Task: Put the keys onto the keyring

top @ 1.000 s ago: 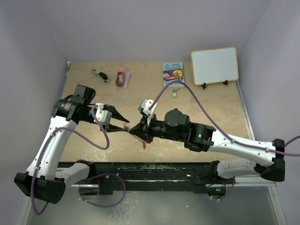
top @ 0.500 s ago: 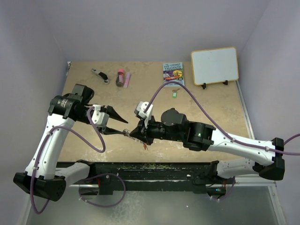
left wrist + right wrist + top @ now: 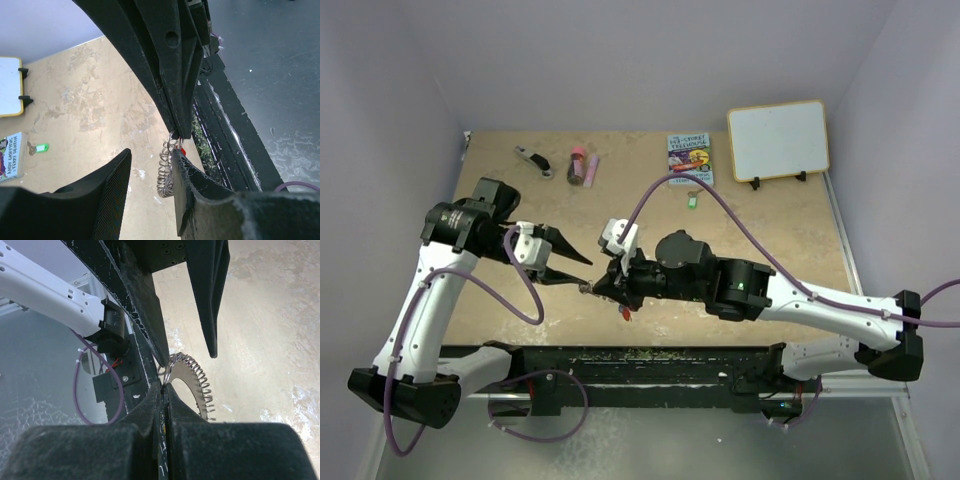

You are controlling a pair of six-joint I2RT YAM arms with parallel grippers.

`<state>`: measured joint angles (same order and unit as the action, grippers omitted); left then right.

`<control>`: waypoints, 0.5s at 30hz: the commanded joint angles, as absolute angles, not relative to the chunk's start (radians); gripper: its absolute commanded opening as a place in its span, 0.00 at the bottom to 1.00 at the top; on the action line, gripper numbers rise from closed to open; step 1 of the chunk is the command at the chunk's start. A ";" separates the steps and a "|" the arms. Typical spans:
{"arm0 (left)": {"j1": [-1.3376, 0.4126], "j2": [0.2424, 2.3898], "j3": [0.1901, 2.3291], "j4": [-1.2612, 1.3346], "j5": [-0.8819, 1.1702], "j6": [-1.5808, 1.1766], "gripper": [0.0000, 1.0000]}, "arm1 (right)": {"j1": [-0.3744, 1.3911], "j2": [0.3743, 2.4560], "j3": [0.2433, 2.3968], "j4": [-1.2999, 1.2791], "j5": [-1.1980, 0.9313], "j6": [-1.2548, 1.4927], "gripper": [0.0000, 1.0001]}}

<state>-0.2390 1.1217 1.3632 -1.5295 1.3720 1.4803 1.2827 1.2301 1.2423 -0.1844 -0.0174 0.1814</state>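
Observation:
The keyring (image 3: pixel 165 172) shows as a silver coiled wire loop hanging from the tips of my right gripper (image 3: pixel 598 288). It also shows in the right wrist view (image 3: pixel 200 380). My right gripper (image 3: pixel 164 387) is shut on the loop's small end ring. A red key tag (image 3: pixel 625 312) dangles just below it and peeks out in the left wrist view (image 3: pixel 182 150). My left gripper (image 3: pixel 585 273) is open, tip to tip with the right one. The coil lies between the jaws of the left gripper (image 3: pixel 150 160), against the right-hand finger. A green key (image 3: pixel 692 200) lies near the book. The blue key is hidden.
A book (image 3: pixel 690 158) and a small whiteboard (image 3: pixel 778 140) stand at the back right. A black-and-silver tool (image 3: pixel 532 160) and a pink-and-maroon tube (image 3: pixel 582 165) lie at the back left. The black front rail (image 3: pixel 650 362) runs just below both grippers.
Both grippers have shifted a little to the left together. The right gripper stays shut on the loop and the left stays open around it.

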 commanded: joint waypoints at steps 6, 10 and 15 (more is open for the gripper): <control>-0.256 1.131 1.363 -1.545 1.405 1.458 0.42 | 1.299 1.230 1.316 -0.166 0.020 0.141 0.00; -0.261 1.129 1.355 -1.545 1.396 1.447 0.43 | 1.304 1.230 1.319 -0.166 0.043 0.129 0.00; -0.269 1.130 1.343 -1.544 1.395 1.443 0.43 | 1.309 1.236 1.324 -0.161 0.062 0.119 0.00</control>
<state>-0.2577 1.1313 1.3552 -1.5345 1.3697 1.4494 1.3010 1.2446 1.2659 -0.2008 0.0246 0.1467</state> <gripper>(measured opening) 0.430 0.005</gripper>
